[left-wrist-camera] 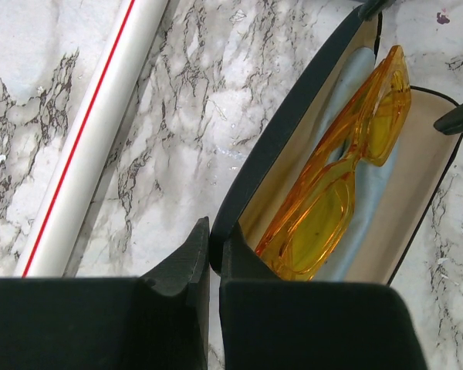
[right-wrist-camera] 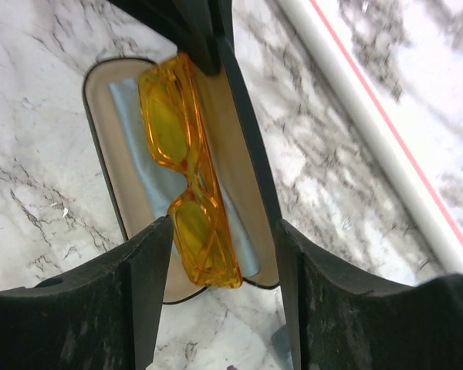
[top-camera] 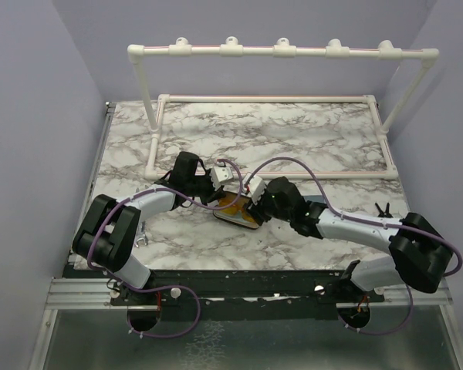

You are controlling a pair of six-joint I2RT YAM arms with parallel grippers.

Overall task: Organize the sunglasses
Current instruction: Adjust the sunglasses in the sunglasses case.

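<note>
Yellow-orange sunglasses (right-wrist-camera: pixel 189 177) inside the black case (right-wrist-camera: pixel 99 116), left pincer (left-wrist-camera: pixel 214 231) clamped on its lid rim, right pincer (right-wrist-camera: pixel 224 227) spread astride them

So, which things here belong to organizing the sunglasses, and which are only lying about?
For the job: translucent yellow-orange sunglasses; open black oval case holding them; left gripper pinching its lid.
Lying about: white plastic pipe frame with red stripe; marble-patterned table.
</note>
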